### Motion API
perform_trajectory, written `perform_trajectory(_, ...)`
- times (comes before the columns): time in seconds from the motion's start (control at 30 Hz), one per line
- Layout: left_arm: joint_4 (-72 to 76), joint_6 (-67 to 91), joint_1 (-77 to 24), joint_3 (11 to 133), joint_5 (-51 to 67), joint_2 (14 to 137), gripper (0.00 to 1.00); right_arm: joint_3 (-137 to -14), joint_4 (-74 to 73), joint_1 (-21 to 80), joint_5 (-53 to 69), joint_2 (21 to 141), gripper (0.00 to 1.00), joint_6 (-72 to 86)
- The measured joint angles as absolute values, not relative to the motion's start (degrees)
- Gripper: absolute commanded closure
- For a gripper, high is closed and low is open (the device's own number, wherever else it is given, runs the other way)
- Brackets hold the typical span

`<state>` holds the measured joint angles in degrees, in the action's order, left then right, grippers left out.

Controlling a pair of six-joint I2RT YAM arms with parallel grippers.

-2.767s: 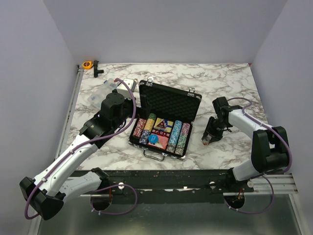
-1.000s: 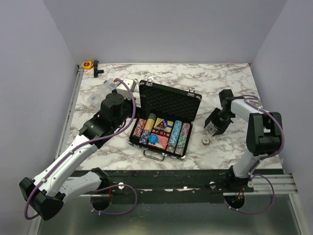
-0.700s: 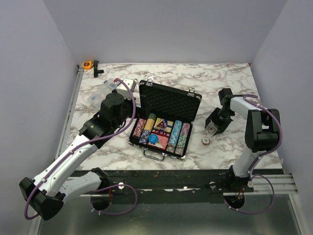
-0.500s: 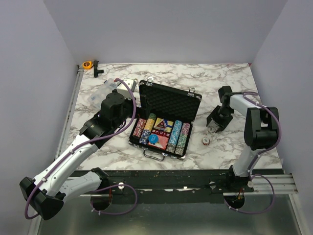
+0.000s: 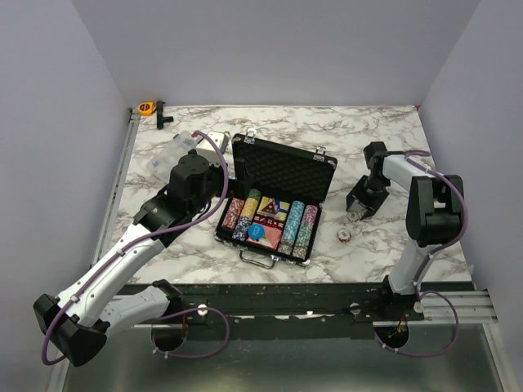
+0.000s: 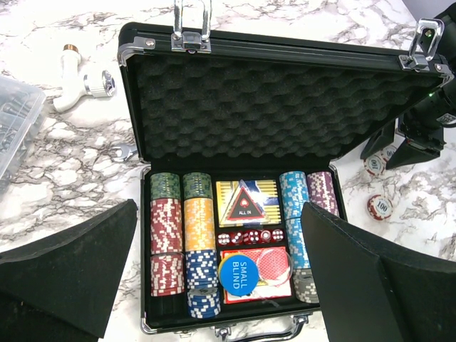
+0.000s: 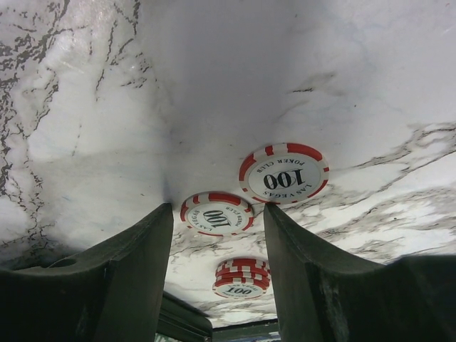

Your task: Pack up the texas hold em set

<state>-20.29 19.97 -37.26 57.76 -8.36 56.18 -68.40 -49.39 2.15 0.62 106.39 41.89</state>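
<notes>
My right pincer (image 7: 217, 214) is half open and empty; a flat chip (image 7: 214, 211) lies on the table (image 7: 214, 85) right between its fingers (image 7: 121, 278).

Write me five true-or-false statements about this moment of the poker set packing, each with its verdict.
1. The briefcase stands open with its lid upright. True.
2. The right gripper is clamped on a chip. False: its jaws are apart, and the loose 100 chips lie flat on the table.
3. A blue SMALL BLIND disc lies inside the case. True.
4. Every red-and-white 100 chip is already in the case. False: several lie on the marble to the right of it.
5. The left gripper holds the card deck. False: it is open and empty above the case.
</notes>
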Motion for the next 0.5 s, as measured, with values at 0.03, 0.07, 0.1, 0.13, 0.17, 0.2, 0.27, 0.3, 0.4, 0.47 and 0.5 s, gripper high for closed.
perform_trajectory(0.03,-20.34,19.97,-37.26,57.76,-8.36,56.18,0.03,-68.40,-49.41,2.15,0.60,106.41,0.45,41.82)
perform_trajectory(0.07,-20.38,19.97,-37.26,57.76,-8.36,56.18,0.03,-68.40,-49.41,2.17,0.60,106.45,0.46,41.69)
perform_trajectory(0.1,-20.45,19.97,-37.26,57.76,-8.36,56.18,0.03,-68.42,-49.43,2.24,0.58,106.50,0.46,41.54)
perform_trajectory(0.13,-20.49,19.97,-37.26,57.78,-8.36,56.18,0.03,-68.42,-49.47,2.31,0.56,106.54,0.46,41.45)
perform_trajectory(0.17,-20.53,19.94,-37.26,57.76,-8.36,56.18,0.03,-68.51,-49.60,2.46,0.54,106.63,0.46,41.36)
perform_trajectory(0.2,-20.60,19.97,-37.26,57.78,-8.36,56.18,0.03,-68.66,-49.78,2.68,0.49,106.78,0.47,41.30)
perform_trajectory(0.27,-20.69,19.97,-37.26,57.76,-8.36,56.18,0.03,-69.12,-50.22,3.03,0.19,107.18,0.49,41.08)
perform_trajectory(0.3,-20.71,19.97,-37.26,57.78,-8.36,56.18,0.03,-69.36,-50.48,3.31,-0.08,107.37,0.51,40.88)
perform_trajectory(0.4,-20.71,19.97,-37.26,57.78,-8.36,56.18,0.03,-70.11,-51.05,3.75,-0.43,108.03,0.51,40.69)
perform_trajectory(0.47,-20.71,19.94,-37.26,57.78,-8.36,56.18,0.03,-70.48,-51.31,3.88,-0.47,108.36,0.51,40.66)
perform_trajectory(0.5,-20.71,19.94,-37.26,57.78,-8.36,56.18,0.02,-70.65,-51.40,3.99,-0.56,108.47,0.51,40.64)
